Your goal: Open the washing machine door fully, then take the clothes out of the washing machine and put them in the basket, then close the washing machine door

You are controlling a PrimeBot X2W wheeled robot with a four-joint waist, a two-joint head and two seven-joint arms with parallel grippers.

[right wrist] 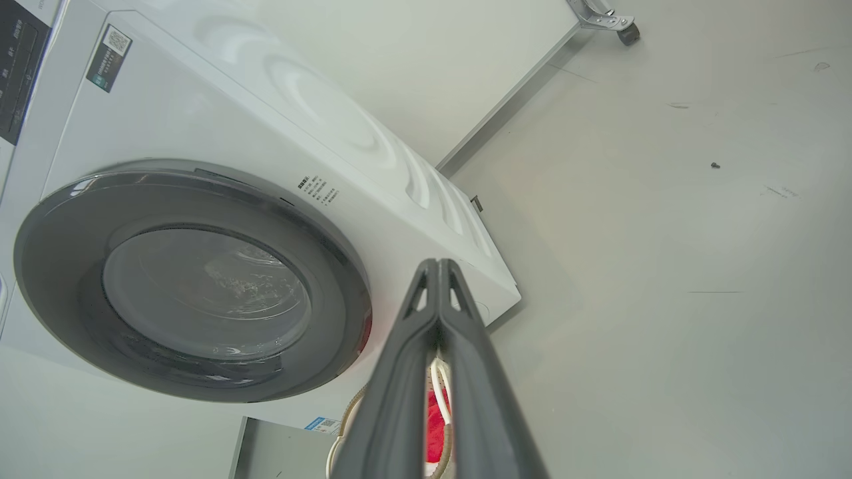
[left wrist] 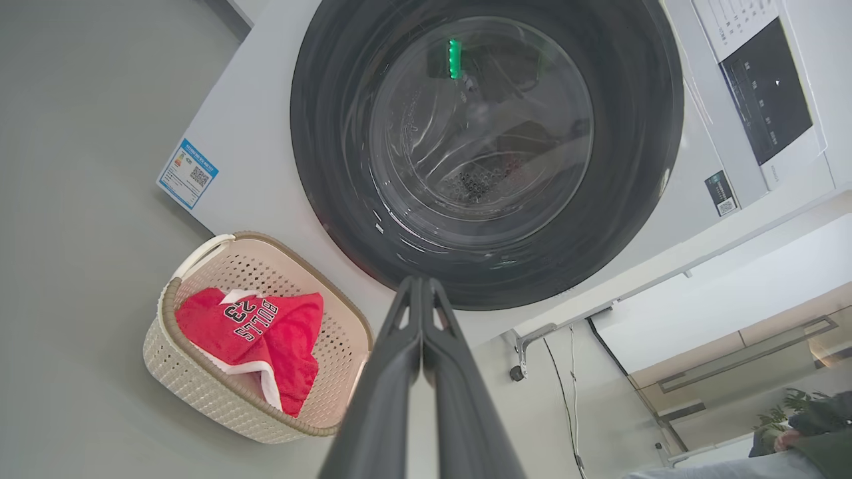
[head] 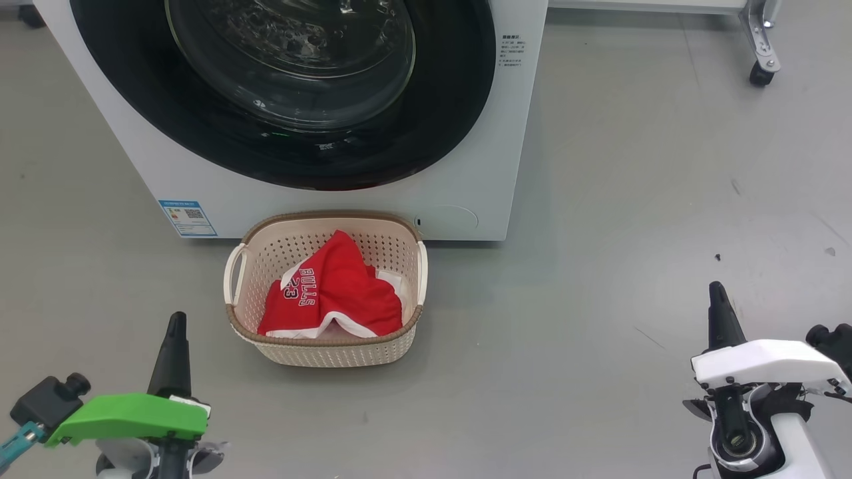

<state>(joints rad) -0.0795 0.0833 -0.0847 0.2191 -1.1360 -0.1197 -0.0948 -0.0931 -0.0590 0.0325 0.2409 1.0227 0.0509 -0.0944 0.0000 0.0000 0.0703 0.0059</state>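
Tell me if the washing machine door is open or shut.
Shut. The door lies flat against the washing machine's white front, black rim covering the whole opening; the right wrist view shows no gap.

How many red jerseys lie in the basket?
1 told apart: the red jersey lies crumpled across the basket, lettering up, before the shut washing machine door. Folds may hide another beneath.

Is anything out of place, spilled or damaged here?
Nothing stands out. The washing machine door is shut, the clothes lie inside the upright basket, and the left gripper and right gripper are shut, touching nothing. Only small specks mark the floor.
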